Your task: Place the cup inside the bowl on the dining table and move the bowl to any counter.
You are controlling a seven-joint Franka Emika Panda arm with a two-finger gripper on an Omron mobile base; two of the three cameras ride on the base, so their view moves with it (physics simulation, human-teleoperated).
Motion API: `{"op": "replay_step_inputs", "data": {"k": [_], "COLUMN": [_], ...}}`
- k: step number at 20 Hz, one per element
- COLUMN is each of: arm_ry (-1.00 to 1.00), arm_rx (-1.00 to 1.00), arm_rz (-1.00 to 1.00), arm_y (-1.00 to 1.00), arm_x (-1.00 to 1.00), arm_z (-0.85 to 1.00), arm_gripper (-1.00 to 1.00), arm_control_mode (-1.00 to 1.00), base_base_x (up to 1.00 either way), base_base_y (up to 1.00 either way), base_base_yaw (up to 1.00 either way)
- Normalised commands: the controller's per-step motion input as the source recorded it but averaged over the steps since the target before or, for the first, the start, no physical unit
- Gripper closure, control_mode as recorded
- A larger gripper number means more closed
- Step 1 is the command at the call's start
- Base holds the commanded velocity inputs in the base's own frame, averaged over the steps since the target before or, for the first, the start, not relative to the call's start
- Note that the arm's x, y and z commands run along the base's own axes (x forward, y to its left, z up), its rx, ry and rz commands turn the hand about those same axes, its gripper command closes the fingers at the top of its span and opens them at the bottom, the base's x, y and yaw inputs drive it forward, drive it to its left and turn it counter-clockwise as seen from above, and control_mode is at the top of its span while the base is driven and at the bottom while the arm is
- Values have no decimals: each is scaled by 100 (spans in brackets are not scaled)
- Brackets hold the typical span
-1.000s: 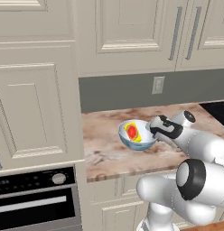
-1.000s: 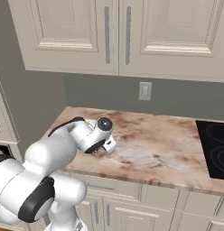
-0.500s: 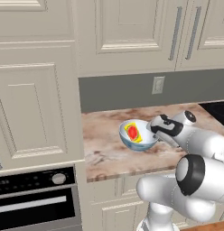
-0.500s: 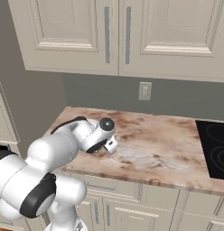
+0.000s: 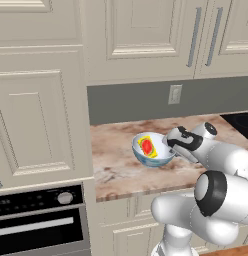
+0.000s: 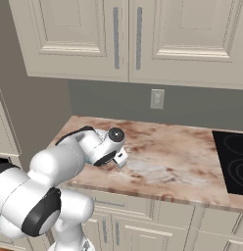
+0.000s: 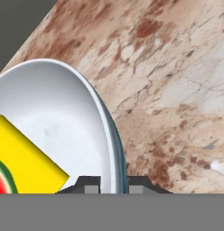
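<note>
The bowl [image 5: 153,149] with the cup [image 5: 147,147] inside has shifted slightly left over the counter [image 5: 121,165]. The gripper [image 5: 170,141] clamped on its rim moved with it.

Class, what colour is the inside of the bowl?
White; the bowl shows it best in the hand view.

Left base view: from behind and left of the arm, looking forward and down at the counter [image 5: 116,165]. Right base view: from behind and right, same counter [image 6: 162,166], outlet [image 6: 157,99] and wall. Hand view: very close along the gripper [image 7: 113,185], astride the bowl [image 7: 64,122] rim, counter [image 7: 177,90] beyond.
</note>
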Motion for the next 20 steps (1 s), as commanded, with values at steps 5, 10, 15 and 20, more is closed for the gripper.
{"op": "replay_step_inputs", "data": {"k": [5,10,15,20], "arm_ry": [0,0,0,0], "arm_rx": [0,0,0,0], "arm_rz": [0,0,0,0], "arm_y": [0,0,0,0], "arm_x": [0,0,-21,-56], "arm_z": [0,0,12,25], "arm_gripper": [-100,-100,-100,-100], "arm_control_mode": [-100,-100,-100,-100], "base_base_x": [0,0,0,0], "base_base_y": [0,0,0,0], "base_base_yaw": [0,0,0,0]}}
